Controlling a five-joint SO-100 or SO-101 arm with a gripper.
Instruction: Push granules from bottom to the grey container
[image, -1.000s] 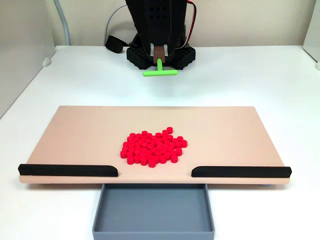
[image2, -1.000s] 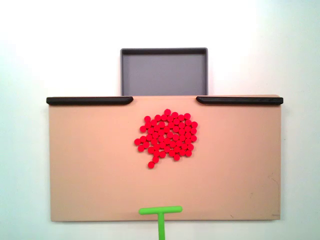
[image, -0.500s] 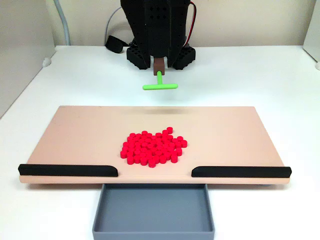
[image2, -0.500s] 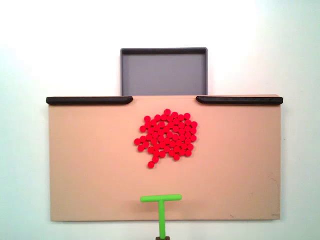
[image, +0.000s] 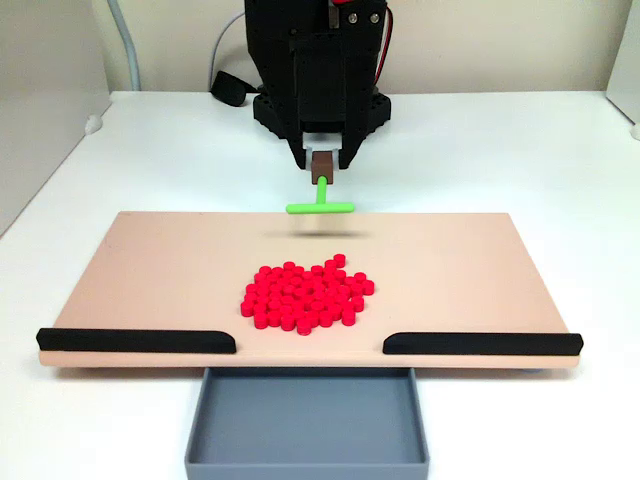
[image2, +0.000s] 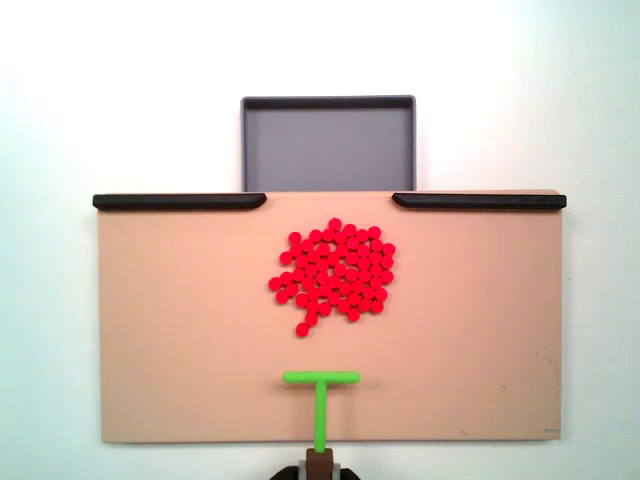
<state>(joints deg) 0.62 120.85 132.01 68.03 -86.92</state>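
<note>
Writing: you had no brand, label or lettering to read on any surface in either fixed view.
Arm: your black arm (image: 315, 60) stood at top centre of a fixed view, leaning toward the board, wrist pointing down and forward.
Gripper: the gripper (image: 322, 160) sat just under the arm body; in the other fixed view it was at the bottom edge, centre (image2: 319, 464).
Fingers: narrow, clamped on a small brown block at the stem end of the green T-shaped pusher (image: 320, 205).
Pusher: crossbar level, over the far edge of the tan board (image: 150, 270) with a faint shadow beneath it; you could not tell whether it touched. From above, the crossbar (image2: 321, 378) lay lower centre, stem running down to the frame's bottom.
Granules: the red granules (image: 306, 296) lay in a loose cluster at mid-board, apart from the crossbar; from above (image2: 335, 275) one pellet strayed at the cluster's lower left.
Container: the grey container (image: 306, 460) sat bottom centre, tucked against the board edge, between the two black strips (image: 136, 341).
Table: white table (image: 500, 150) under everything.
</note>
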